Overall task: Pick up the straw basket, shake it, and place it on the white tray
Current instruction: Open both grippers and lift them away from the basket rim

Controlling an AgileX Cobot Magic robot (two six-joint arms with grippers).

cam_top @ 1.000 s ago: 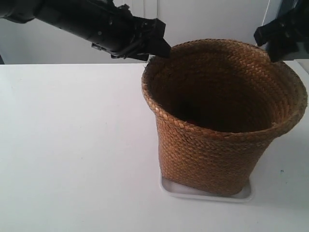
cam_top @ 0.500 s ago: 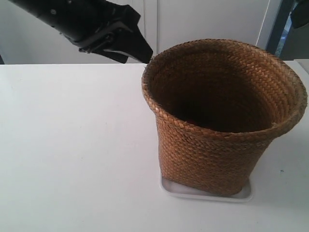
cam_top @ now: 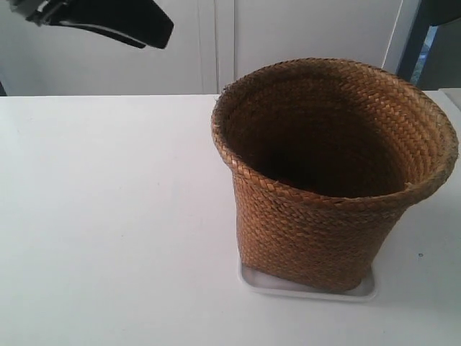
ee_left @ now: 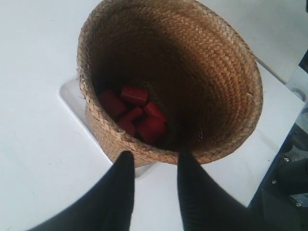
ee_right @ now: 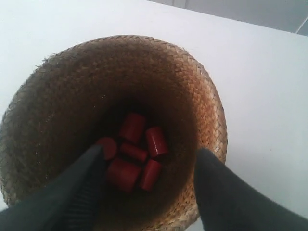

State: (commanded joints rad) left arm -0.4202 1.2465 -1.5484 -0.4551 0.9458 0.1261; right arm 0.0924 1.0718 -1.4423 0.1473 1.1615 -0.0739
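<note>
The straw basket stands upright on the white tray, whose rim shows under its base. Several red cylinders lie on the basket's floor. In the left wrist view my left gripper is open, its tips just outside the basket's rim and apart from it, with a tray corner beside it. My right gripper hangs open above the basket's mouth, with nothing between its fingers. A dark finger of the arm at the exterior view's left is high above the table.
The basket and tray rest on a white table with white cabinet doors behind. In the left wrist view the table edge runs close past the basket, with dark equipment beyond it.
Both arms have drawn up and away from the basket's rim. The one at the exterior view's left went up and left; the other has almost left the frame. The basket has stayed still.
</note>
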